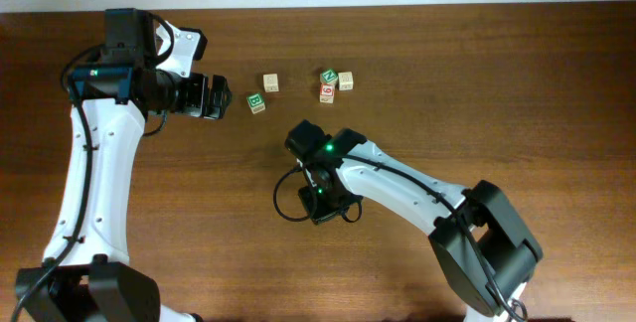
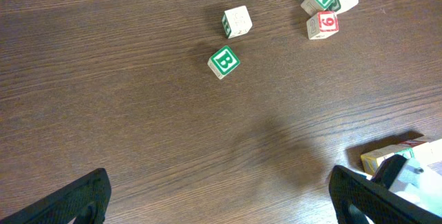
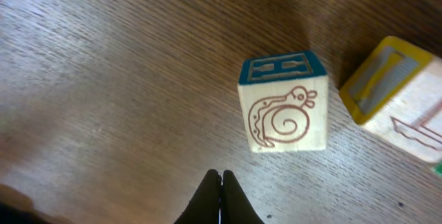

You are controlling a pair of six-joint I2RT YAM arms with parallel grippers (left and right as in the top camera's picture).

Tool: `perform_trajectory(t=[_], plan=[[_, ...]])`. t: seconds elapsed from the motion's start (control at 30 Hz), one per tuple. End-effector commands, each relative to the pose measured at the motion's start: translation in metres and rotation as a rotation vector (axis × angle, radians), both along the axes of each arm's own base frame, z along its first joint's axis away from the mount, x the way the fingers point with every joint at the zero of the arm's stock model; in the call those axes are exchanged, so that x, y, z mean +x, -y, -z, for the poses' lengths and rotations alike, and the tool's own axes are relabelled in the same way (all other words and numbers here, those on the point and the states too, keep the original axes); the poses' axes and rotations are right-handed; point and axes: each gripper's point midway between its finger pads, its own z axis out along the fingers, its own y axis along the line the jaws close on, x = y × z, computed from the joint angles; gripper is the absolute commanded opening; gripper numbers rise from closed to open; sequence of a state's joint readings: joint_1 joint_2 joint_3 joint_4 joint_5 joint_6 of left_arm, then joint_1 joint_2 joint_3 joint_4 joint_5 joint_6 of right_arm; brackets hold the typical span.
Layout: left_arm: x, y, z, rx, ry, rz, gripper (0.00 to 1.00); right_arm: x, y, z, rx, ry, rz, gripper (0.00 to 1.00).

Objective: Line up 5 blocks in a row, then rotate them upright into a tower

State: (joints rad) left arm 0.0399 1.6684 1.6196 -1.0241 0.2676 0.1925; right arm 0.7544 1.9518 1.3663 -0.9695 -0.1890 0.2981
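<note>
Wood table (image 1: 517, 64): bare room at 3 and 7 o'clock; far edge at 12 o'clock, apart from blocks (image 1: 270, 82).
My left gripper (image 2: 219, 200): fingers spread wide, empty.
My right gripper (image 3: 221, 186): fingers pressed together, pinching nothing.
Nearest: snail block (image 3: 284, 106), 1 o'clock of right gripper, not touching; yellow-edged block (image 3: 394, 96) just beside it, 3 o'clock.
Rotations done: cannot tell; judgement: work remains.

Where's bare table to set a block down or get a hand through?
Free: table between left arm and right arm, below the B block; also right of the plain block. Crowded: N block, 6 block and plain block bunch together; snail block and yellow block sit by the right gripper.
</note>
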Motion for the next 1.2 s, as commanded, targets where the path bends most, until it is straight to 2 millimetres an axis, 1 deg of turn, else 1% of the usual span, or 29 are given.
perform_trajectory(t=[0.0, 0.13, 0.4, 0.7, 0.87, 1.17], plan=[[0.004, 0.000, -0.004, 0.003, 0.013, -0.002, 0.99, -0.005, -0.002, 0.015, -0.006, -0.032, -0.010, 0.04], [0.004, 0.000, -0.004, 0.003, 0.013, -0.002, 0.99, 0.000, -0.001, 0.017, -0.005, -0.031, 0.003, 0.04], [0.004, 0.000, -0.004, 0.003, 0.013, -0.002, 0.99, 0.019, 0.009, 0.016, 0.007, -0.020, 0.090, 0.04], [0.004, 0.000, -0.004, 0.003, 0.013, -0.002, 0.99, 0.022, 0.008, 0.013, 0.013, -0.013, 0.090, 0.04], [0.004, 0.000, -0.004, 0.003, 0.013, -0.002, 0.99, 0.030, 0.001, 0.006, 0.032, 0.017, 0.074, 0.04], [0.004, 0.000, -0.004, 0.003, 0.013, -0.002, 0.99, 0.036, -0.004, 0.004, 0.052, 0.039, 0.066, 0.04]])
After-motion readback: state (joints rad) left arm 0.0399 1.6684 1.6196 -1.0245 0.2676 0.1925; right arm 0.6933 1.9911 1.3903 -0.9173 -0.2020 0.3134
